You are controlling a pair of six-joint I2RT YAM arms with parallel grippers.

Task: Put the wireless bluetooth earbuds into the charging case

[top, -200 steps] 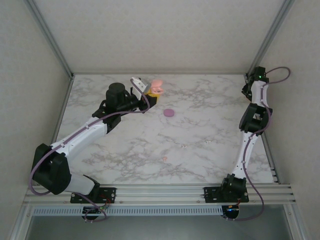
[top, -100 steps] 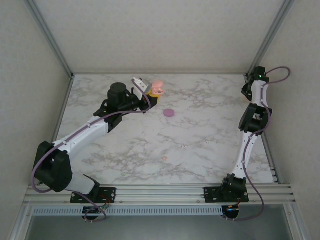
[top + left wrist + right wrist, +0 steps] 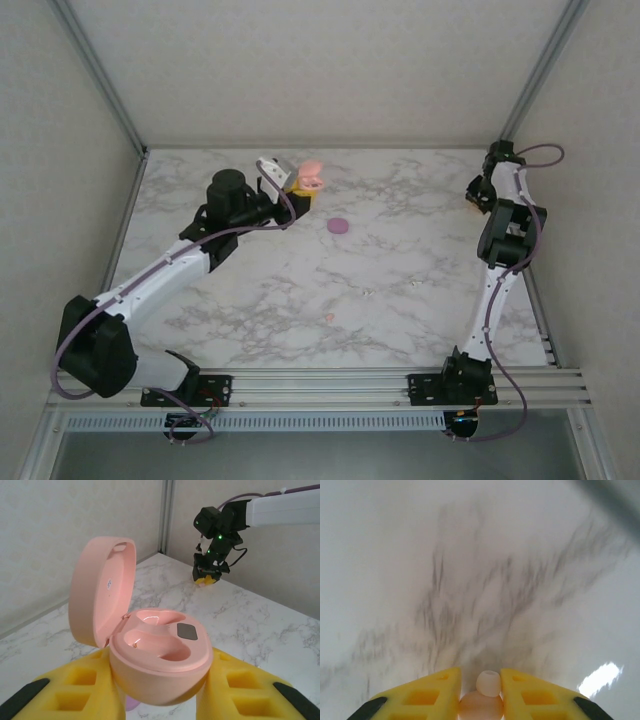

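Your right gripper point(image 3: 481, 685) pinches one earbud point(image 3: 482, 700) between its yellow fingers, and the whitish tip of the bud points forward, out of the grip. This gripper hangs over the far right side of the table point(image 3: 400, 280), well apart from the charging case point(image 3: 160, 655). Your left gripper point(image 3: 160, 680) is closed around the lower half of the pink case and holds it above the table near the far middle. The lid point(image 3: 102, 592) stands open and both wells look empty.

The step now, I think, is to carry the bud across to the case.

- Keep the left arm quiet, so the open side of the case faces the coming gripper.
- Bring the bud over one well and turn the wrist so the bud's shape agrees with the well.
- Go down slowly and do not touch the lid.
- Let go only when the bud sits low in the well; a tilted bud can jump out.

A second bud point(image 3: 328, 316), pink-orange, lies on the table nearer to you, and a purple round piece point(image 3: 338, 225) lies near the case.
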